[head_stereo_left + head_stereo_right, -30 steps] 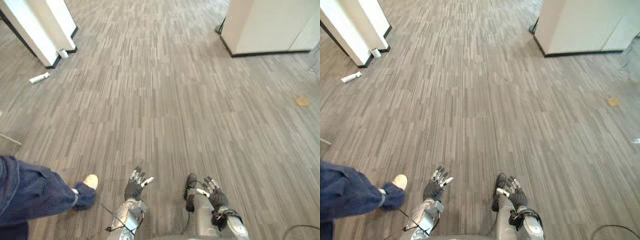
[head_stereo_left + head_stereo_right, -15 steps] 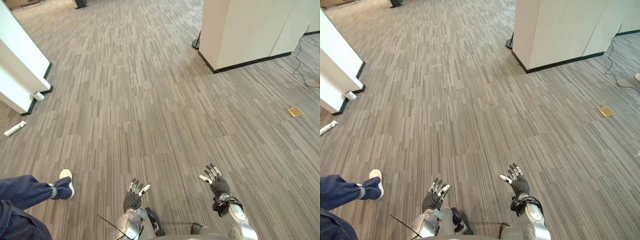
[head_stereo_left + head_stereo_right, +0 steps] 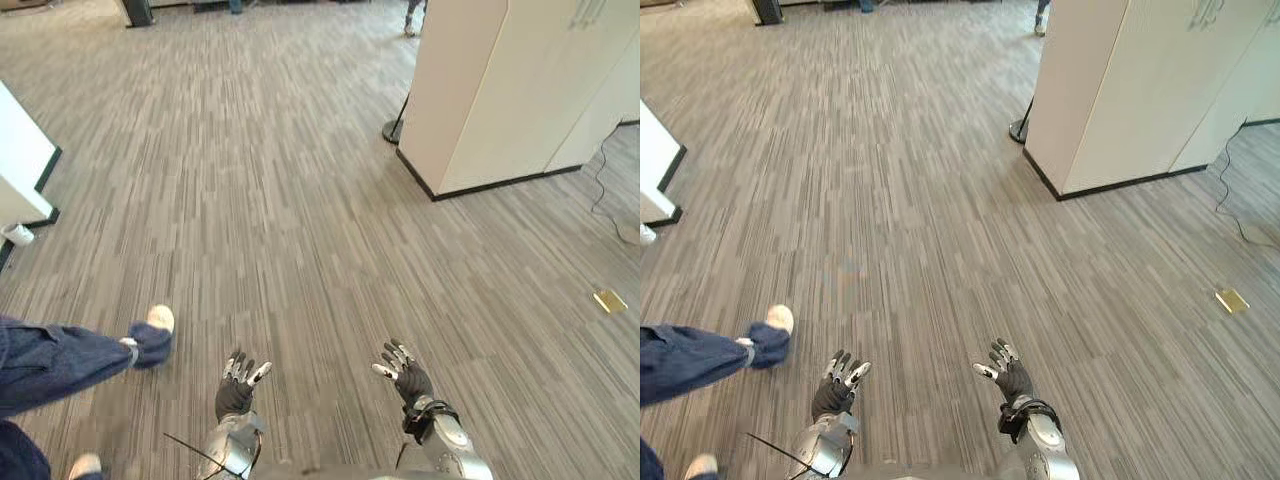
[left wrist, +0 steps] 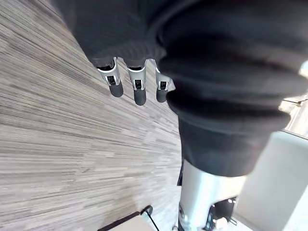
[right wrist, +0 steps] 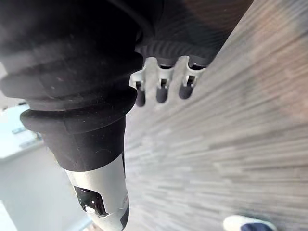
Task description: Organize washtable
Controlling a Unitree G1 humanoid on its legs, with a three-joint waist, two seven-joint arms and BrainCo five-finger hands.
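Observation:
My left hand (image 3: 236, 390) hangs low at the bottom of the head views, fingers relaxed and spread, holding nothing. My right hand (image 3: 404, 373) is beside it at the lower right, also open and empty. In the left wrist view the fingers (image 4: 136, 88) reach out straight over the striped grey floor. The right wrist view has its fingers (image 5: 162, 85) straight over the same floor. No wash table or items for it are in sight.
A person's blue-trousered leg (image 3: 60, 360) and pale shoe (image 3: 158, 320) stand close at the lower left. A cream cabinet block (image 3: 510, 90) rises at the upper right. A white wall corner (image 3: 20, 165) sits at the left, a yellow floor plate (image 3: 610, 300) at the right.
The whole picture has shifted, so the camera has moved: the cabinet now looms larger at the right and the white wall has slid left. The person's foot has stepped a little farther ahead. Both hands stay open.

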